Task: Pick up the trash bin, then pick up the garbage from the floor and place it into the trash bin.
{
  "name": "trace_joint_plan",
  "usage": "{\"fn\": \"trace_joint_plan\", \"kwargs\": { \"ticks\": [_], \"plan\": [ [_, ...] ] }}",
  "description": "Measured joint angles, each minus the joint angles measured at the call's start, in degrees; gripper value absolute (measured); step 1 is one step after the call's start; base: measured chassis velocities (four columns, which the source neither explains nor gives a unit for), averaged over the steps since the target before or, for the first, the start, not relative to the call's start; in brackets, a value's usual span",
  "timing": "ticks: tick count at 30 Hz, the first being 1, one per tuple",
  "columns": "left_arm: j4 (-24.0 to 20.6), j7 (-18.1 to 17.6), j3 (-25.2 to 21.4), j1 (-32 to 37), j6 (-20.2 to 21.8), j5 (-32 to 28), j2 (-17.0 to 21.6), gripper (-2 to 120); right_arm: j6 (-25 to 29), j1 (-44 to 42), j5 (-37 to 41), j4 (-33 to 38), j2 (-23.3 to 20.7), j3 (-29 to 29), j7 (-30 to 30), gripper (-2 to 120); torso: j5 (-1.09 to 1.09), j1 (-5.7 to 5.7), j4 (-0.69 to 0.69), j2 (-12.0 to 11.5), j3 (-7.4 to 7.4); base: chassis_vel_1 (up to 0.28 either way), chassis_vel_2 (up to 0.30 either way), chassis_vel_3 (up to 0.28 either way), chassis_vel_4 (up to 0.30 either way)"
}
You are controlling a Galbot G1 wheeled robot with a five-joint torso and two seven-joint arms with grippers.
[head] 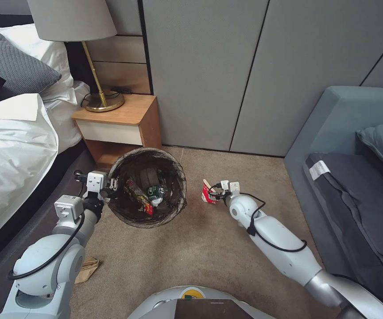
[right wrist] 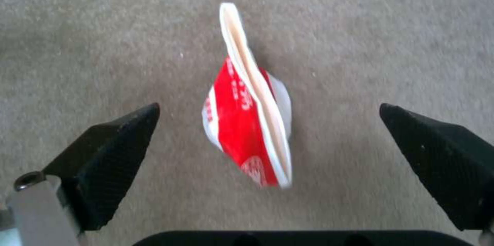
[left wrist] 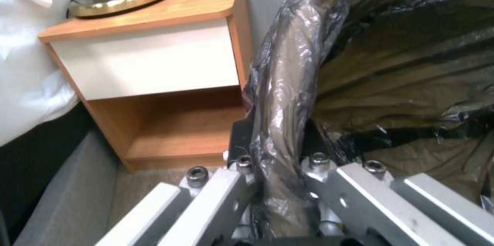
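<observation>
The trash bin [head: 179,173], round and lined with a dark bag, hangs tilted beside the nightstand. My left gripper [head: 110,186] is shut on its bagged rim [left wrist: 288,83]. Inside the bin lie a red and yellow wrapper [head: 141,200] and a small clear bottle [head: 156,194]. Right of the bin, a crushed red and white piece of garbage [head: 207,194] stands on the floor [head: 209,252]. My right gripper [head: 216,191] is open just over it, one finger on each side of the red piece [right wrist: 234,126], not touching. A flattened brown paper bag [head: 87,268] lies by my left arm.
A wooden nightstand [head: 120,124] with a brass lamp [head: 104,101] stands behind the bin. The bed [head: 14,146] runs along the left and a grey sofa [head: 355,177] along the right. Grey wall panels close the back. Open carpet lies between the arms.
</observation>
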Motion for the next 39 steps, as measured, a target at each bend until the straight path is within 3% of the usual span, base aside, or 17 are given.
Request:
{"fn": "trace_joint_plan", "kwargs": {
  "ticks": [20, 39],
  "plan": [
    [0.5, 0.1, 0.1, 0.0, 0.0, 0.4, -0.2, 0, 1.5, 6.5, -1.9, -12.6, 5.4, -4.0, -4.9, 100, 0.02, 0.00, 0.00, 0.0, 0.00, 0.000, 0.000, 0.000, 0.000],
    [0.7, 0.3, 0.3, 0.1, -0.1, 0.4, 0.2, 0, 2.2, 7.0, -2.5, -18.0, 7.0, -3.4, -6.8, 100, 0.01, 0.00, -0.01, 0.0, 0.00, 0.000, 0.000, 0.000, 0.000]
  ]
}}
